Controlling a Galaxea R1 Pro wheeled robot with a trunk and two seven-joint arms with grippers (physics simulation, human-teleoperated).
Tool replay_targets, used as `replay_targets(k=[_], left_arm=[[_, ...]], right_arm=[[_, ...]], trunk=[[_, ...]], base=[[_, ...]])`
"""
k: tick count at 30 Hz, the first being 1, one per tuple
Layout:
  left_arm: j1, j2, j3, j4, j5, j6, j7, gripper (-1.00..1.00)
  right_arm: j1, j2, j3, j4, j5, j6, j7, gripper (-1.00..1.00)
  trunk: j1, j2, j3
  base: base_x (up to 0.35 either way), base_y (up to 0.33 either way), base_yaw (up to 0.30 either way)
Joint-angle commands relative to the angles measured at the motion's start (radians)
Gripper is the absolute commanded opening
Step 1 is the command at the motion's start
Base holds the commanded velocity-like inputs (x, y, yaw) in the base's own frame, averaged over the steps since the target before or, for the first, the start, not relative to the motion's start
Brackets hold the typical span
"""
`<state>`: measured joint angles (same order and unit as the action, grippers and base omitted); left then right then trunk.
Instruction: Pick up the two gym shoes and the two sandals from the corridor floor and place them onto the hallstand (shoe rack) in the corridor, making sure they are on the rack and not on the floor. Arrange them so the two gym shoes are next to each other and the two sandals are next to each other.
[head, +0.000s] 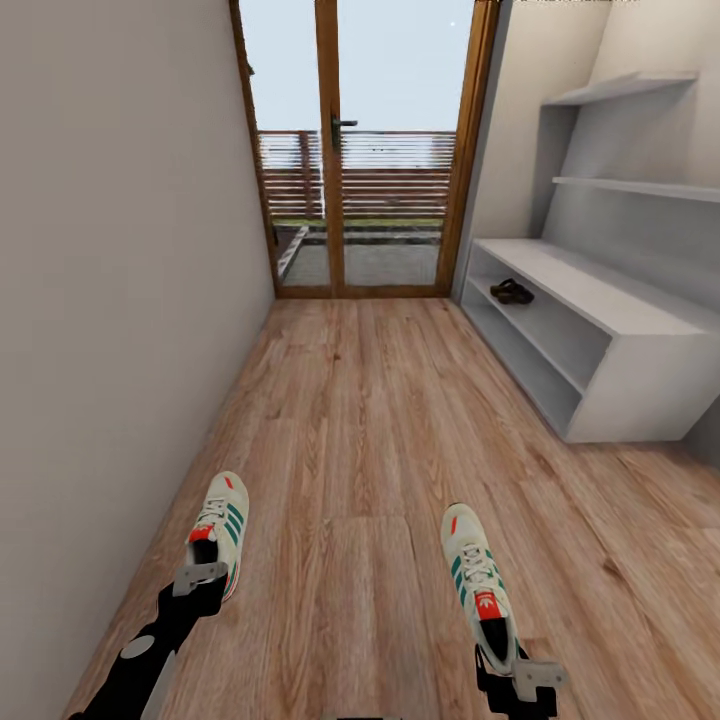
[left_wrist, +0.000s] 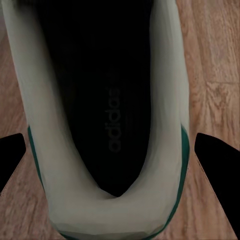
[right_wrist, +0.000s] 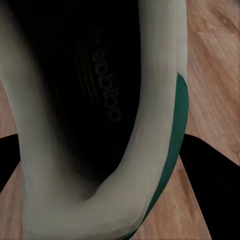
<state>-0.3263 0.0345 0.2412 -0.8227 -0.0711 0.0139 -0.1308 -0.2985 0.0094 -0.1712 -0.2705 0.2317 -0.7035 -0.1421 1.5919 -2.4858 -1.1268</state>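
Gym shoe (left_wrist: 165, 100) heel opening between spread jaws, above corridor floor (left_wrist: 210, 75).

Corridor floor (head: 370, 420) bare ahead; sandals (head: 511, 292) occupy hallstand (head: 610, 300) shelf.

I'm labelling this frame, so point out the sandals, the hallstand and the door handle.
sandals (head: 511, 292): head view, their brown straps.
hallstand (head: 590, 282): head view, its bare bench top.
door handle (head: 343, 124): head view, its dark lever.
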Motion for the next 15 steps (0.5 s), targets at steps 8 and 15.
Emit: replay_targets(k=[8, 15], left_arm=[[0.0, -0.001, 0.004, -0.001, -0.007, 0.001, -0.007, -1.0], [0.0, -0.001, 0.004, -0.001, -0.007, 0.001, -0.007, -1.0]], right_arm=[[-0.001, 0.001, -0.005, 0.002, 0.011, -0.002, -0.005, -1.0], [-0.001, 0.001, -0.005, 0.002, 0.011, -0.002, -0.005, -1.0]], trunk=[[0.0, 0.0, 0.012], [0.0, 0.0, 0.022]], base=[[0.337, 0.0, 0.0], [0.337, 0.0, 0.0]])
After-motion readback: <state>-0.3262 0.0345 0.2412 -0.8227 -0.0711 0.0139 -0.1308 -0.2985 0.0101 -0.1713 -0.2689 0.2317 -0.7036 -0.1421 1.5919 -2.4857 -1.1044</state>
